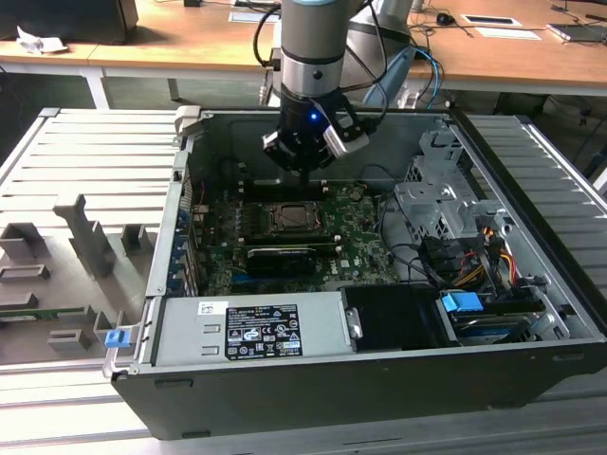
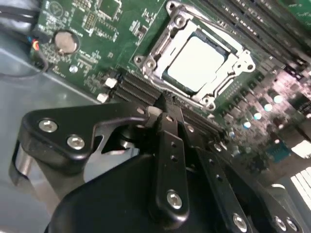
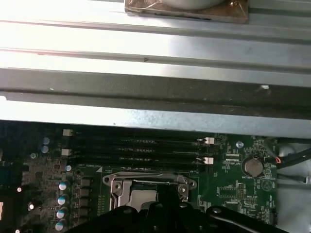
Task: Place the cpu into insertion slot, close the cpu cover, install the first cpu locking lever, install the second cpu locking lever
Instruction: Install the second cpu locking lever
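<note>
The cpu (image 2: 197, 63) lies pale silver and flat in the insertion slot (image 1: 289, 218) on the green board. Around it the cpu cover (image 2: 156, 48), a silver metal frame, lies flat on the socket. In the exterior view my gripper (image 1: 303, 171) hangs just above the board, behind the socket. The second wrist view has the gripper (image 2: 163, 108) shut, its black fingers together with nothing between them, the tip a short way off the socket's edge. In the first wrist view the gripper (image 3: 167, 196) covers part of the socket and cpu (image 3: 143, 196).
The open computer case holds a grey power supply (image 1: 251, 327) at the front, a drive cage (image 1: 436, 204) and cables (image 1: 474, 256) on the exterior view's right. A long black card (image 1: 280, 258) lies just in front of the socket. Memory slots (image 3: 136, 148) and the case wall (image 3: 146, 73) lie beyond it.
</note>
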`<state>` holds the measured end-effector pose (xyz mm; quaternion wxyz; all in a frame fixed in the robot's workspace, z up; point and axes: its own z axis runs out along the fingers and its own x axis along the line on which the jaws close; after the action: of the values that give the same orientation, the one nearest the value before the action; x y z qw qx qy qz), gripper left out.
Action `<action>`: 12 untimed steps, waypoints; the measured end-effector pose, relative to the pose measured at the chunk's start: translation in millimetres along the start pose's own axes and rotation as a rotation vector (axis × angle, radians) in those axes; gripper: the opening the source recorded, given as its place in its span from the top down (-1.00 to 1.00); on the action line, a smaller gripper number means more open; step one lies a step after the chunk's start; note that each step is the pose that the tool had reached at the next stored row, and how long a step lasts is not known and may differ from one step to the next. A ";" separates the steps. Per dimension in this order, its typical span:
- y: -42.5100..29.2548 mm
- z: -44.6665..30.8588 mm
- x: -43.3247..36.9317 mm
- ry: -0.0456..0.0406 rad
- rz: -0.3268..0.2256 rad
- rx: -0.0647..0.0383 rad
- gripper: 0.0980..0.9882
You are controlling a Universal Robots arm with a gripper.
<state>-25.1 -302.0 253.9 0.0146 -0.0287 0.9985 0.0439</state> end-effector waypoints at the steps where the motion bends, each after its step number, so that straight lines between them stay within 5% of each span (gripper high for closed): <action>1: 0.3 -3.8 -0.1 0.0001 0.000 0.000 0.98; 8: -21.7 -5.1 1.1 0.0017 0.000 0.000 0.98; 10: -24.6 -3.9 1.2 0.0191 0.002 -0.001 0.98; 12: -27.7 -2.4 1.5 0.0234 0.002 -0.001 0.98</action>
<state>-25.1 -329.9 253.9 0.0028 -0.0282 0.9986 0.0441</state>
